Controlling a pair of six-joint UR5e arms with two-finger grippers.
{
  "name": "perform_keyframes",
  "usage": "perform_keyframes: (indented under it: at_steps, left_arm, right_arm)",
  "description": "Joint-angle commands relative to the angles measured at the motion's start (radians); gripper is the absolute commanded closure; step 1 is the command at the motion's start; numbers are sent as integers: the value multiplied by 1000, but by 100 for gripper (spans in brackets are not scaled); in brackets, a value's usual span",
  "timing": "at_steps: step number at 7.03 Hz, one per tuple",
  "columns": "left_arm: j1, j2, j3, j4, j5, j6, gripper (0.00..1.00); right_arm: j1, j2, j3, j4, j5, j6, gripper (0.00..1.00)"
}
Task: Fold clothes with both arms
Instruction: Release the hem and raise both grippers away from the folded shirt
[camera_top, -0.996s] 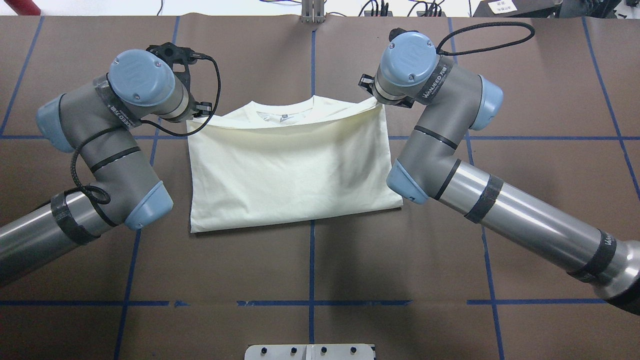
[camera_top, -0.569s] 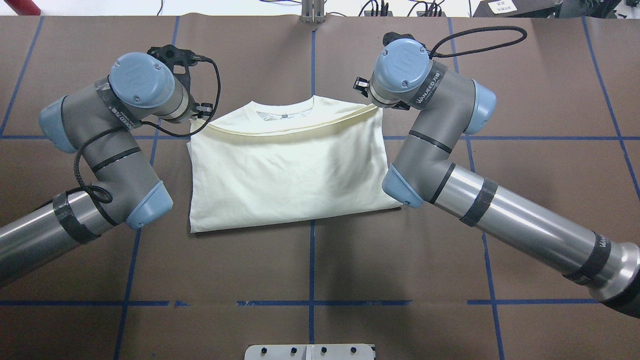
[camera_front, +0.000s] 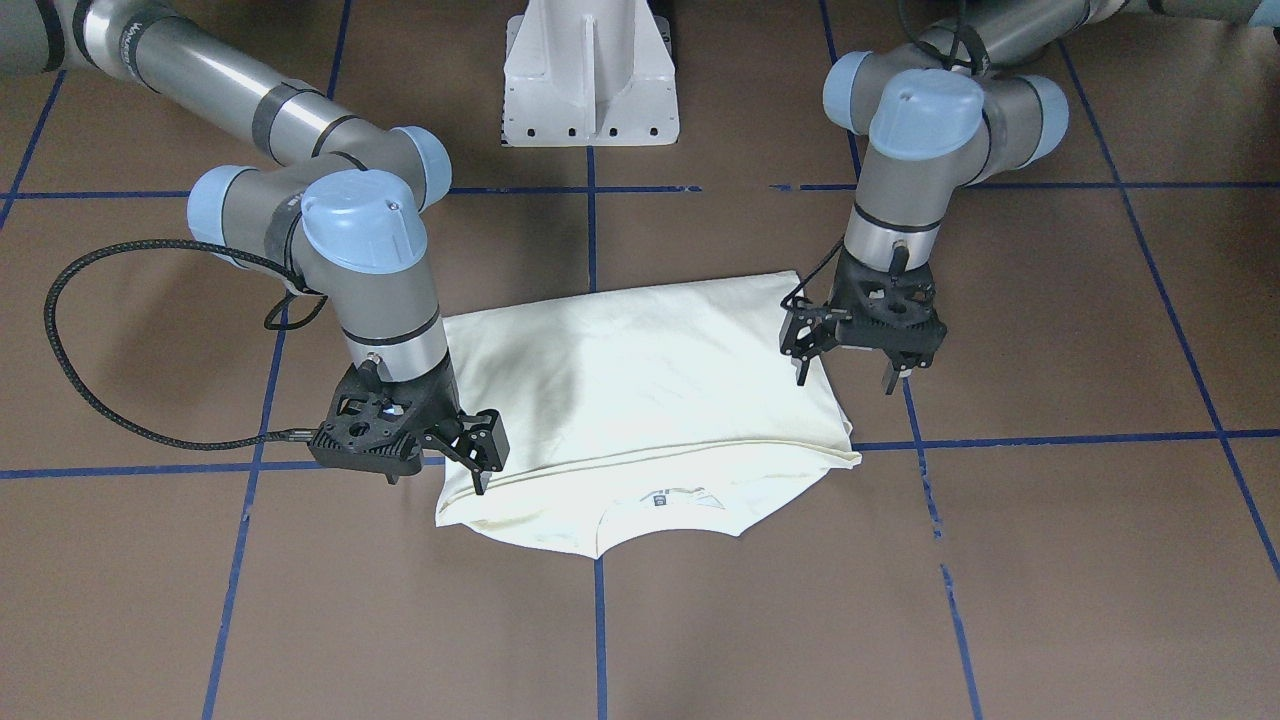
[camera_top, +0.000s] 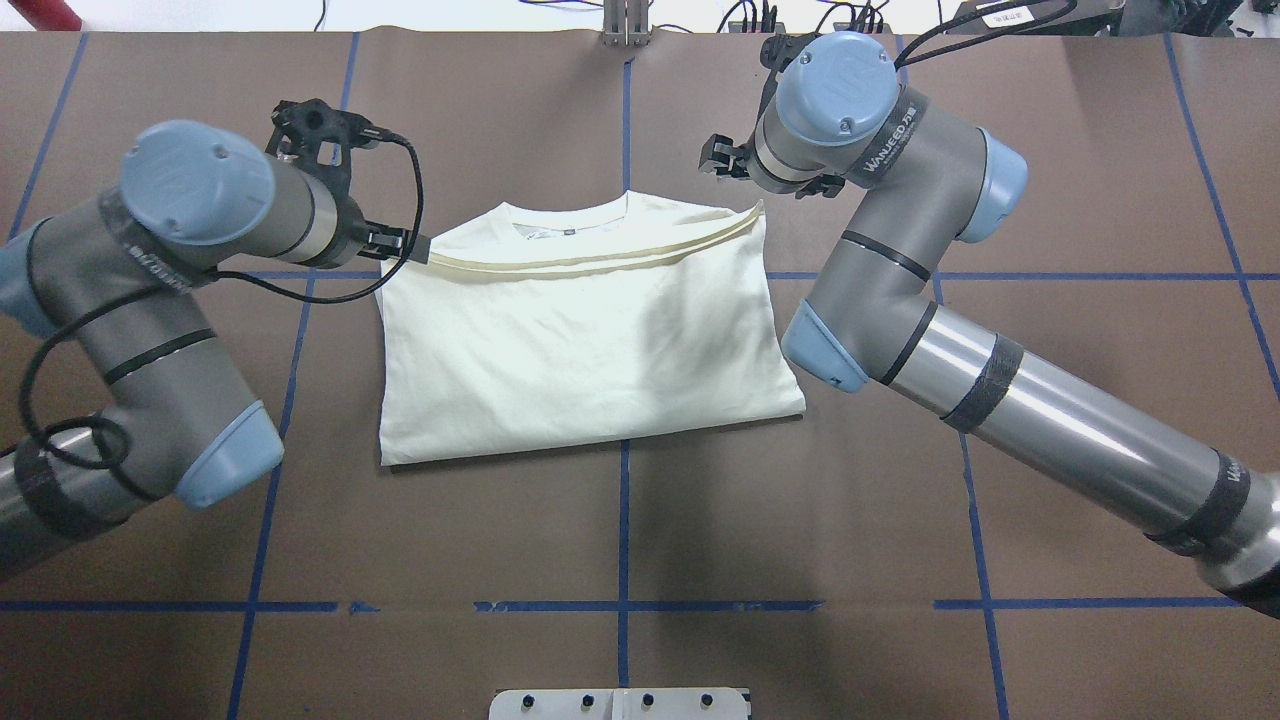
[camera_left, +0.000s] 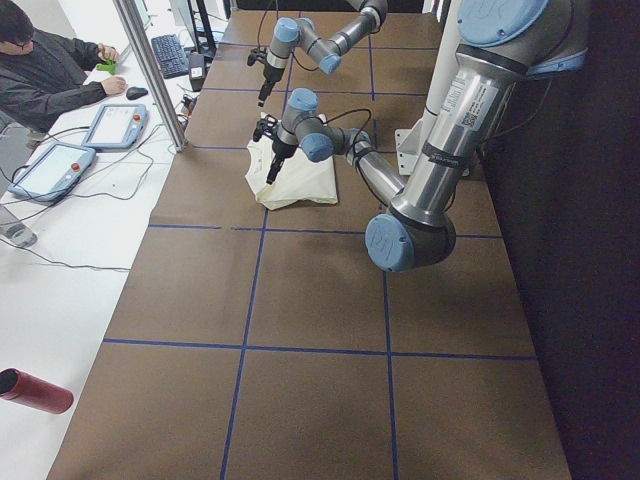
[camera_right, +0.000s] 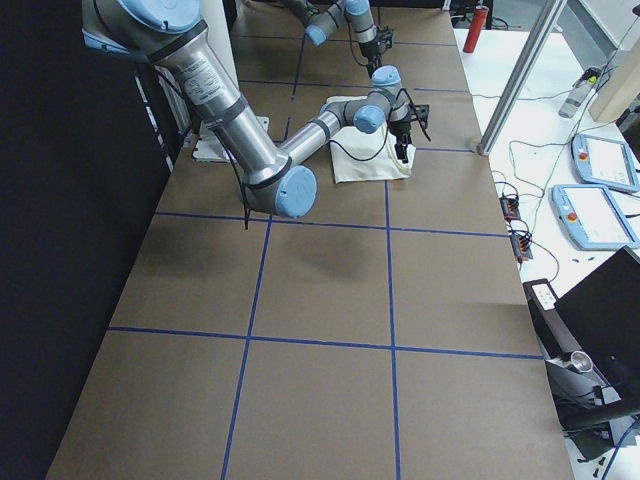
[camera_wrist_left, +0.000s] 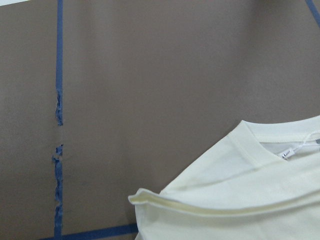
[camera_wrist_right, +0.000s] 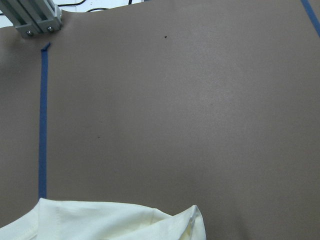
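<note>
The cream-white T-shirt (camera_top: 580, 340) lies folded in half on the brown table, plain side up. Its collar and label (camera_front: 655, 498) poke out past the folded hem on the side away from the robot. My left gripper (camera_front: 845, 380) hangs open just above the shirt's far left corner (camera_top: 425, 255), holding nothing. My right gripper (camera_front: 437, 478) stands open at the far right corner, lifted off the cloth. The left wrist view shows that corner and the collar of the shirt (camera_wrist_left: 240, 200). The right wrist view shows only a strip of the shirt (camera_wrist_right: 100, 220) along the bottom.
The white pedestal base (camera_front: 590, 70) stands at the robot's side of the table. Blue tape lines (camera_top: 622, 530) cross the brown mat. A metal post (camera_top: 625, 25) rises at the far edge. A person (camera_left: 50, 70) sits at a desk beyond it, far from a red cylinder (camera_left: 35, 390).
Both grippers have let go of the folded hem, which now lies flat below the collar. The left arm has drawn back to the left; the right wrist has lifted and moved farther away.
</note>
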Motion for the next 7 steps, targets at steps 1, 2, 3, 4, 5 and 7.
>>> perform_keyframes:
  at_steps: [1,2,3,4,5,7]
  left_arm:
    - [77,140,-123,-41,0,-125,14]
    - [118,166,-121,-81,9,-207,40]
    - [155,194,-109,-111,41,-241,48]
    - [187,215,-106,-137,66,-256,48]
    - [223,219,-95,-138,66,-319,48]
    - [266,217,-83,-144,79,-344,48]
  right_arm:
    - [5,-6,14,2,10,-14,0]
    - [5,-6,14,3,10,-14,0]
    - [5,-6,16,3,8,-14,0]
    - [3,-7,14,3,8,-14,0]
    - [5,-7,16,3,8,-12,0]
    - [5,-9,16,5,8,-12,0]
